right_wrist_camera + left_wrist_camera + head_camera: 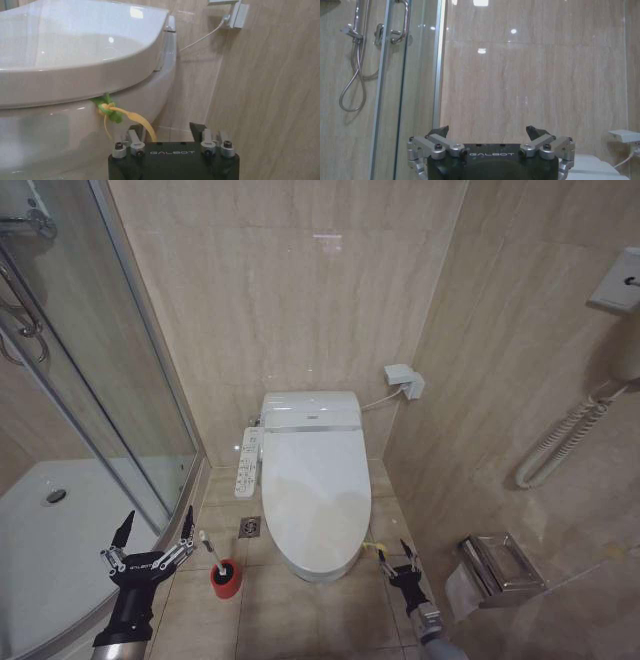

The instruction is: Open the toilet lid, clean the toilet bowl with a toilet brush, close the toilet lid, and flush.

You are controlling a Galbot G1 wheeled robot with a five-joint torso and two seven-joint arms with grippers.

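Lid [315, 485] lay shut on the toilet bowl [60, 142]; right gripper [402, 564], fingers parted, sat at its five o'clock beside the strap [117, 114]; left gripper [150, 542] spread wide, holding nothing.

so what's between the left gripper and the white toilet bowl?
Head view: the red holder cup with the white-handled toilet brush standing in it, on beige floor tile between the open left gripper and the toilet bowl. A square floor drain sits there too.
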